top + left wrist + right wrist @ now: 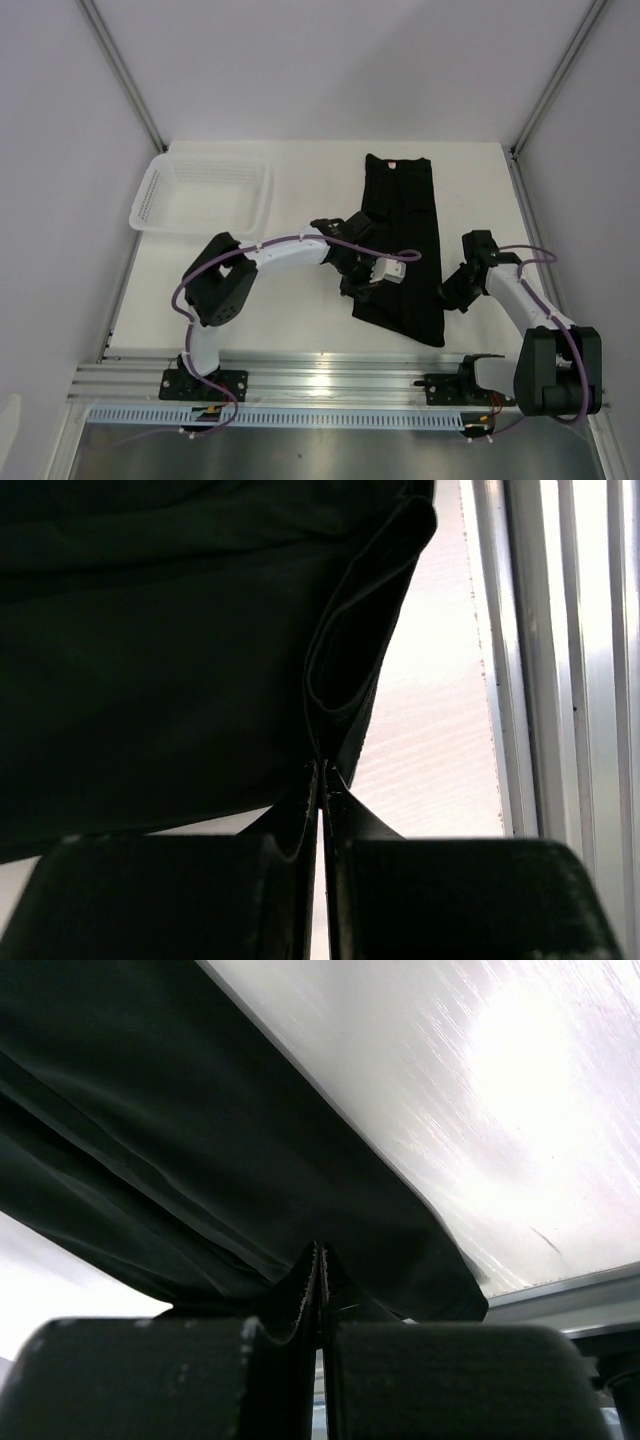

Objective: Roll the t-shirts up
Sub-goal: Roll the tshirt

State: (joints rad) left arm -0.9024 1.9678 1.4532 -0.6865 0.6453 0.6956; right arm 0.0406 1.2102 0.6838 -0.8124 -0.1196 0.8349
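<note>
Plain black t-shirt (pixel 410 215), pale label (pixel 392 163) at its twelve o'clock end; white mesh basket (pixel 152 195); white worktop (pixel 300 310).

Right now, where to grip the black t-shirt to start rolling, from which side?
Near hem end of the black t-shirt, one side edge each, from the arms' side. It lies as a long narrow strip, label at the far end; left gripper and right gripper are shut near the hem end.
</note>
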